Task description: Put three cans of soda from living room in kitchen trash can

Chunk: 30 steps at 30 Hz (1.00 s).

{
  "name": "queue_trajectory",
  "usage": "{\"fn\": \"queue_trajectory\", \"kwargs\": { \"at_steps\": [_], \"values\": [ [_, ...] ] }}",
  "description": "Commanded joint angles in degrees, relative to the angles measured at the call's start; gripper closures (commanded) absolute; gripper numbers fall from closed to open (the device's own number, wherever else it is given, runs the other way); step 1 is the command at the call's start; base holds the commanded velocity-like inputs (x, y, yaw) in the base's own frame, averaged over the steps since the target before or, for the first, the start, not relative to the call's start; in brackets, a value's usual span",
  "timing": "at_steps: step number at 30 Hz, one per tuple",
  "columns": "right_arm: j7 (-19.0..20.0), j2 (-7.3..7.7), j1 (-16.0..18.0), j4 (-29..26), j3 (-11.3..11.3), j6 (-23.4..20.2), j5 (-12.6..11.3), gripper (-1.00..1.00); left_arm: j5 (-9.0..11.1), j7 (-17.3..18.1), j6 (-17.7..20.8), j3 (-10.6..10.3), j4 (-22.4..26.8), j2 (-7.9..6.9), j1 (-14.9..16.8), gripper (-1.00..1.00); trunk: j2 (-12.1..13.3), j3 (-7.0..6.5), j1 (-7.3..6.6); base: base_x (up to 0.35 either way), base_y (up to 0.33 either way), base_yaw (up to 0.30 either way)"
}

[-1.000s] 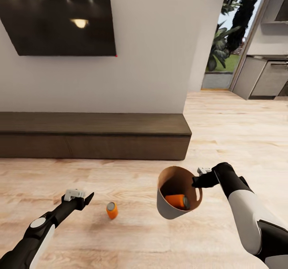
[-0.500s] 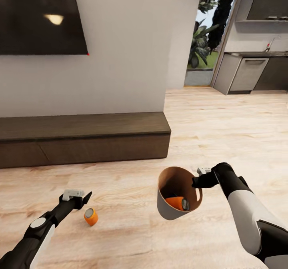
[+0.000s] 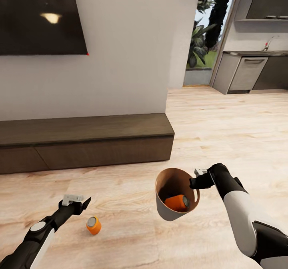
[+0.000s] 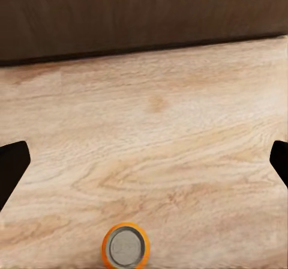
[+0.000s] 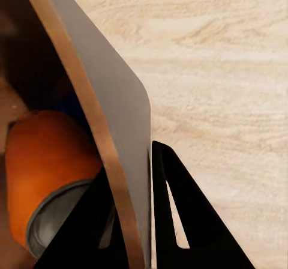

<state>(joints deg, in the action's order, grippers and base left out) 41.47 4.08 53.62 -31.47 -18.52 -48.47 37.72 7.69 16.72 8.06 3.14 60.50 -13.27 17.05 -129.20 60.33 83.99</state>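
The right gripper [image 3: 196, 179] is clamped on the rim of the tapered tash can [image 3: 166, 209], one orange soda can [image 3: 176, 202] lying inside. The left gripper [image 3: 76, 202] hangs with fingers spread wide, another can [image 3: 93, 225] at its 5 o'clock on the pale wood floor [image 3: 224, 133].

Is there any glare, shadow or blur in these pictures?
Head view: a lamp glare on the black wall screen, a soft shadow beside the floor can. Right wrist view: the trash can wall looms close and soft-edged. Left wrist view: soft, blurry floor grain.
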Motion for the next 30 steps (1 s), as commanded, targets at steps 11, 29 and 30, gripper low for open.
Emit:
{"fn": "queue_trajectory", "kwargs": {
  "at_steps": [11,29,30],
  "values": [
    [0.1,-0.12,-0.1,-0.3,0.1,-0.5,-1.0,1.0,0.2,-0.1,0.2,0.0,-3.5,0.4,0.0,-1.0,0.0,-0.01,-0.01,0.006,0.088,0.0],
    [-0.5,-0.34,0.3,-4.3,2.4,-6.4,-0.7,1.0,0.2,0.1,-1.1,-0.1,-9.7,5.36,0.0,-1.0,0.0,1.1,-0.01,0.0,0.001,0.0],
    [-0.5,-0.83,0.4,-4.8,4.5,-7.2,-0.7,1.0,0.3,0.1,-1.6,-0.1,-9.7,5.36,0.0,-1.0,0.0,1.19,-0.01,0.0,0.0,0.0]
  ]
}}
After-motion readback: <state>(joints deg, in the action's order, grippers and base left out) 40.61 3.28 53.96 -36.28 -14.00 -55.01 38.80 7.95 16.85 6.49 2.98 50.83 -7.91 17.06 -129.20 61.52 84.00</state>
